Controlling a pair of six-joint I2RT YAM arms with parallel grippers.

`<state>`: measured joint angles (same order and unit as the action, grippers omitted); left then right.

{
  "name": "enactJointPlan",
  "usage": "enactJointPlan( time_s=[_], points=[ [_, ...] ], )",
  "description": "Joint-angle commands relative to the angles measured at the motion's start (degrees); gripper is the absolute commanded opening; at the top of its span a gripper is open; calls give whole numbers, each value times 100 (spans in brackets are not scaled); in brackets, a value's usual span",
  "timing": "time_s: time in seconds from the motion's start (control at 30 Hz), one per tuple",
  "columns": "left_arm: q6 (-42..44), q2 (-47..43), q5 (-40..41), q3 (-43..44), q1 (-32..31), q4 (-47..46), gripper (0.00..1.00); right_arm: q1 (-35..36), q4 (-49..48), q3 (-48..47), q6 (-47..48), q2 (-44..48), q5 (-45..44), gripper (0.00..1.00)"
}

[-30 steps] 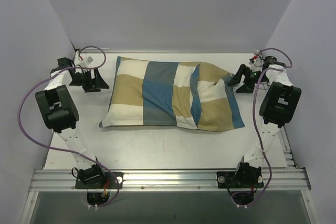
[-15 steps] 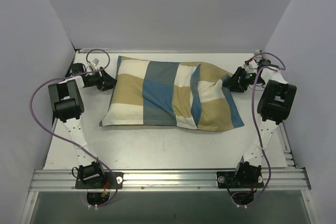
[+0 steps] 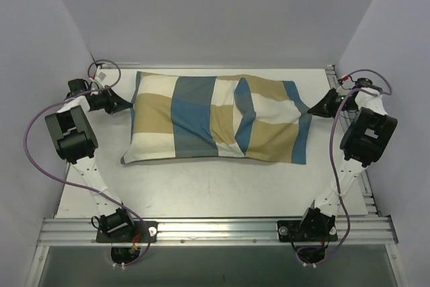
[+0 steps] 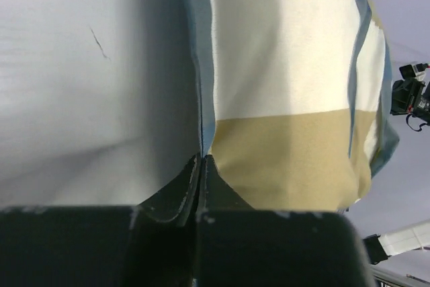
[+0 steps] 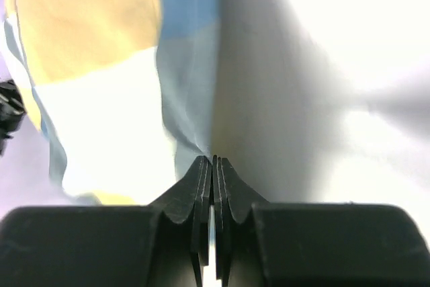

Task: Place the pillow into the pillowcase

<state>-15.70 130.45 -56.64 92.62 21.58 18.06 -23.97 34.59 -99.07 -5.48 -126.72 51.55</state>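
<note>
Left claw (image 3: 127,105), right claw (image 3: 314,108) moved outward, stretching pillowcase (image 3: 215,119).

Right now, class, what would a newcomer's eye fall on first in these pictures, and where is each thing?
First, the plump blue, tan and white checked fabric pillowcase, lying across the middle of the white table. Next, the black left hand pinching its left edge and the black right hand pinching its right edge, both shut.
</note>
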Motion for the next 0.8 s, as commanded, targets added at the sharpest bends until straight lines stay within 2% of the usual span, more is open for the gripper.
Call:
enactJointPlan(
  time_s=[0.0,0.17,0.23,0.27,0.3,0.4,0.43,0.47,0.5,0.53,0.6,0.63,0.7,0.77],
  points=[
    [1104,-802,768,503,416,970,0,-503,645,-122,669,560,-1102,0],
    [1535,-1056,1243,266,443,1261,0,-574,1068,184,1399,420,-1990,0],
    [1833,-1075,1374,169,408,1366,0,-548,1068,230,1409,358,-1956,0],
    [1930,-1075,1436,143,373,1427,10,-530,1068,212,1348,341,-1817,0],
    [2009,-1083,1480,116,303,1515,25,-504,1076,134,1286,314,-1737,0],
    [2351,-1250,1420,-85,267,1804,57,-416,1409,-103,1346,244,-1508,43],
    [2492,-1468,1384,-304,294,1910,62,-407,1654,-52,1460,366,-1508,60],
    [2728,-1575,1384,-445,311,2277,70,-425,1743,97,1740,463,-1534,67],
    [3052,-1689,1410,-542,329,2559,71,-433,1840,463,1960,577,-1577,71],
    [3839,-1899,1515,-648,355,2849,71,-425,2032,728,2163,821,-1630,73],
    [4721,-2111,1621,-1078,347,3786,71,-416,2218,1212,2558,1060,-1753,74],
    [5500,-2225,1665,-1297,355,4044,71,-416,2323,1754,2830,1279,-1832,75],
    [6311,-2638,1840,-2017,355,4449,71,-364,2316,2266,3069,1473,-1938,75],
    [6649,-3060,2059,-2727,286,4460,72,-293,2254,2821,3193,1623,-2069,75]
  ],
)
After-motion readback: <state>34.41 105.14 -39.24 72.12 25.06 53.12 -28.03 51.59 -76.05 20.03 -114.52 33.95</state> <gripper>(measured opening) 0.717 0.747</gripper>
